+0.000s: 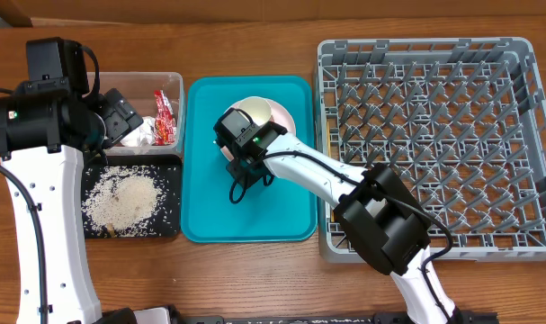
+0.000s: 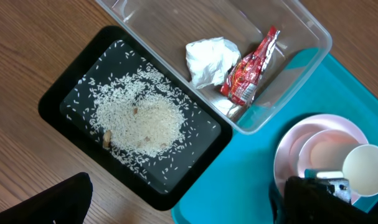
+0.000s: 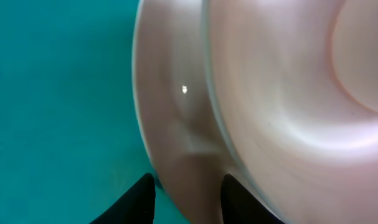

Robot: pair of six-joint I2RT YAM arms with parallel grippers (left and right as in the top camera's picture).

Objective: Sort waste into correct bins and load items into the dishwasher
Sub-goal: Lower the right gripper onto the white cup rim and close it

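Plate (image 3: 170, 124) rim sits between your right gripper's (image 3: 187, 185) parted jaws, bite unclear; left gripper (image 1: 120, 119) gapes; tilting could spill the stacked bowl (image 2: 326, 149) and cup (image 2: 366, 169).

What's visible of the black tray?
The black tray is shallow and rectangular with rounded corners, and looks like plastic. It lies flat on the wooden table, alongside the clear tub and next to the teal tray. A heap of white rice sits mid-tray, with loose grains scattered around and a few brownish bits.

Even bright light, soft shadows, right wrist view blurred close-up, small glint on the plate (image 3: 184, 89)
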